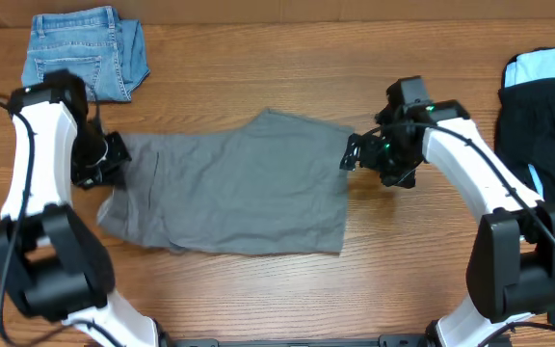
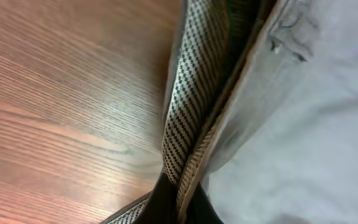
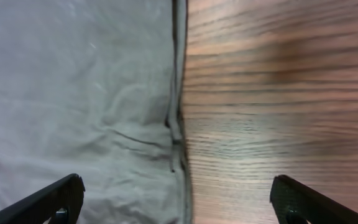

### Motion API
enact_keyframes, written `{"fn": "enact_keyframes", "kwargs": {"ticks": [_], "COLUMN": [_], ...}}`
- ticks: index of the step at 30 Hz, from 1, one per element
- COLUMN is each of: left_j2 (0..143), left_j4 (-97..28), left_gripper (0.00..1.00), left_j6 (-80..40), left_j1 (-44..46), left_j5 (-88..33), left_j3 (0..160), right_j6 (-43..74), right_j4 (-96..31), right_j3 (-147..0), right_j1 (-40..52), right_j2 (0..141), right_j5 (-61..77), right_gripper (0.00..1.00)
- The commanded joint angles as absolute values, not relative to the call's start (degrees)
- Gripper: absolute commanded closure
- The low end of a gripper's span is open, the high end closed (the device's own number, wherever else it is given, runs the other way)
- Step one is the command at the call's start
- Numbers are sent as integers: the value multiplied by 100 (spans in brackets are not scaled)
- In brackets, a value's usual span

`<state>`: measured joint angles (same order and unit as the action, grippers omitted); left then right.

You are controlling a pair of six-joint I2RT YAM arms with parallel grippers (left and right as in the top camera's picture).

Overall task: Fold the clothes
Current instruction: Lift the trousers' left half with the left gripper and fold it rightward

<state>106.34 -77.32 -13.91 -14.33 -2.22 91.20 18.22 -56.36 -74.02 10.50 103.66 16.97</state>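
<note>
Spreads grey garment [image 1: 234,188] flat across middle of table [image 1: 258,77], ready for folding. Pinches its left waistband edge in left gripper [image 1: 114,160], seemingly clamped, though fingers barely visible. Holds right gripper [image 3: 179,205] wide open astride right hem, poised to grasp.

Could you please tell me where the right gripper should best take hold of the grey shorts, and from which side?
Probably the stitched edge of the grey shorts nearest it, approached from the table side with jaws lowered across the hem. That edge lies flat and straight, and the open right gripper straddles it, one finger over cloth, one over wood.
</note>
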Motion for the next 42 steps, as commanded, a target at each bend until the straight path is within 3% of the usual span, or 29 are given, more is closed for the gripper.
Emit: {"fn": "enact_keyframes", "kwargs": {"ticks": [1, 12, 21, 38, 40, 42], "left_j2": [10066, 9738, 9749, 10696, 10814, 10912], "left_j4": [-7852, -7717, -7019, -6477, -6364, -6283], "left_gripper": [96, 96, 96, 96, 91, 76], "left_j6": [-1772, -2526, -3050, -3114, -3057, -3015], "left_j1": [-969, 1026, 2764, 3496, 3533, 3568], "left_j5": [-137, -746, -729, -711, -751, -760], "left_j3": [9282, 9279, 9277, 9166, 9166, 9166], "right_j6": [1933, 2276, 2276, 2248, 2246, 2226], "right_j4": [-5374, -4591, -4504, -4746, -4814, -4930], "right_j3": [-7107, -6578, -6390, -6392, -6392, -6414], "right_j1": [1162, 1527, 1570, 1236, 1146, 1048], "right_j2": [10241, 10278, 10300, 10300, 10300, 10298], "right_j5": [1990, 2248, 2265, 2311, 2329, 2327], "right_gripper": [0, 6, 2, 0, 0, 0]}}
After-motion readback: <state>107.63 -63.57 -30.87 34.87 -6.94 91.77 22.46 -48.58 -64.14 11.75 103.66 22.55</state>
